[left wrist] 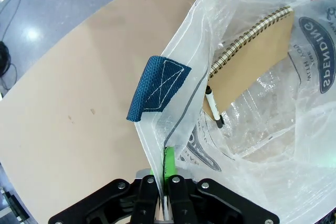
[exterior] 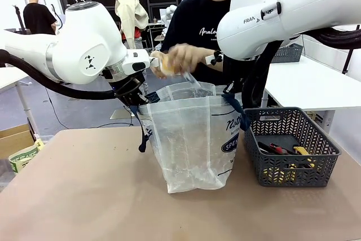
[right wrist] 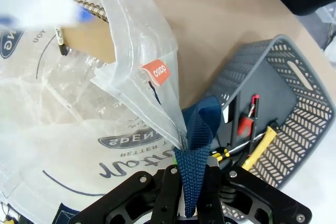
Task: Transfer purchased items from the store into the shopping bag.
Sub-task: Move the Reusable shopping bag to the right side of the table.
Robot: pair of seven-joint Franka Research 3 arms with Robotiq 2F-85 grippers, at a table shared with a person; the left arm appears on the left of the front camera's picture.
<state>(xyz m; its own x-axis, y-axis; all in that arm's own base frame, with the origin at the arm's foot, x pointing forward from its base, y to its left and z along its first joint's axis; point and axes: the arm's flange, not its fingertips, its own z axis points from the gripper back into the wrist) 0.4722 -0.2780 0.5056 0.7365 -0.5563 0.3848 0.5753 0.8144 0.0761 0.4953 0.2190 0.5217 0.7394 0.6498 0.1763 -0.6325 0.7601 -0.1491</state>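
Evidently left jaws pinch the shopping bag [exterior: 192, 139] rim, right jaws its navy strap [right wrist: 197, 124]; the mouth gapes directly beneath the person's hand [exterior: 181, 57], carrying something blurred, perhaps a purchase from the basket [exterior: 299, 154] rightward.

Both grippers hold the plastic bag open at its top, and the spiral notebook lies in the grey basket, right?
No. The spiral notebook sits inside the shopping bag, not in the grey basket, as the left wrist view shows. The left gripper and right gripper do hold the bag open at its top.
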